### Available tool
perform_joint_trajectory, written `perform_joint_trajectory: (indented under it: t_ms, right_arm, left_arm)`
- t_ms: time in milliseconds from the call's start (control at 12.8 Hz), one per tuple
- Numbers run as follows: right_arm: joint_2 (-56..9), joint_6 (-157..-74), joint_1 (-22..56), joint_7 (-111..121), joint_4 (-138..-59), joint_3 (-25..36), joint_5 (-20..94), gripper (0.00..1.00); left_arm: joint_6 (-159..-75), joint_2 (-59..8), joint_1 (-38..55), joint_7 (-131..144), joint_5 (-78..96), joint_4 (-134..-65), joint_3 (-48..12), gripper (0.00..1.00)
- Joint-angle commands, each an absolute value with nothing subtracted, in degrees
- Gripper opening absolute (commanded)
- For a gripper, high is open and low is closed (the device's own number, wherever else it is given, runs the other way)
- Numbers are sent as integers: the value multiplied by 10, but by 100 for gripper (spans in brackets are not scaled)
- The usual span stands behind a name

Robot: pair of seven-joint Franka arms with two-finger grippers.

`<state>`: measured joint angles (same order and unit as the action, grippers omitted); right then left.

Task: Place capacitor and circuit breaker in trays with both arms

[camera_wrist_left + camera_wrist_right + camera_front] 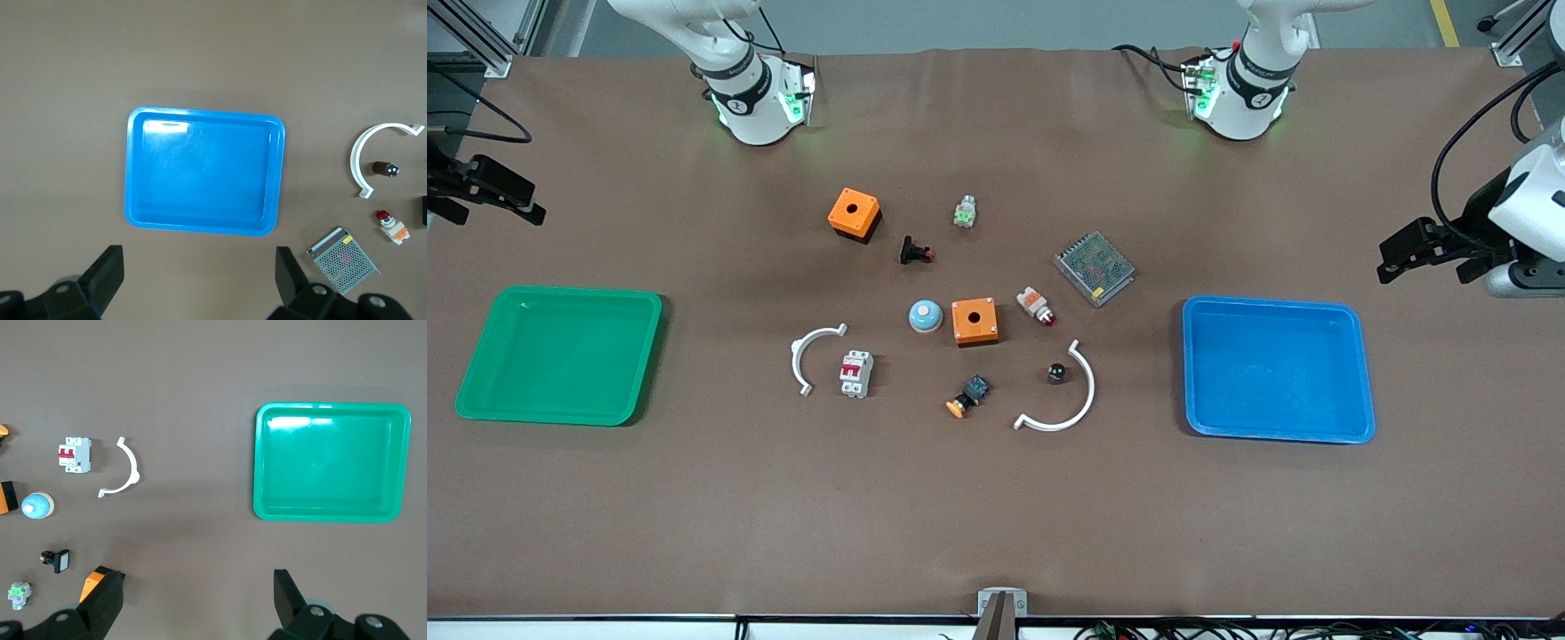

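Capacitor (1056, 372): tiny black cylinder w/ a pale mark on top, standing on the brown bench (996, 516) just right of frame centre in front view, inside the curve of a white arc clip (1065, 397). In left wrist view it shows dark brown-black, lying at the right edge of frame (385, 169) within that clip (371, 155).

Circuit breaker (855, 373): small white-grey block w/ red levers on its face, left of centre, just beside a 2nd white arc clip (807, 356). Right wrist view shows it at centre-left (73, 455), 2 red levers, clip (125, 469) next to it.

Count: 1 capacitor, 1 breaker, 2 arc clips, 2 orange boxes (854, 213) (974, 321), 2 trays: green tray (480, 373) at frame left, blue tray (1356, 373) at frame right. Also 1 blue dome (926, 316), 1 mesh-topped grey unit (1094, 268).

Left tool (200, 277): at right edge of front view (1392, 258), over the bench above the blue tray (137, 167); fingers (107, 273) wide apart, holding nothing. Right tool (198, 597): at left edge of front view (525, 206), above the green tray (261, 467); fingers (107, 597) wide apart, nothing held.
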<state>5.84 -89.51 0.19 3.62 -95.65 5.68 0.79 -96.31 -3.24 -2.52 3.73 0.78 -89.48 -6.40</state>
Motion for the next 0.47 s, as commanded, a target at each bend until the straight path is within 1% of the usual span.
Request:
perform_joint_trajectory:
  t_ms: [0,391]
  right_arm:
    - [62,-896,-2,33,-958,56,18,100]
    - [62,-895,-1,33,-958,56,18,100]
  left_arm:
    - [-954,-38,-29,38,11,-886,-66,100]
    - [-952,-40,-29,59,14,-889,-66,100]
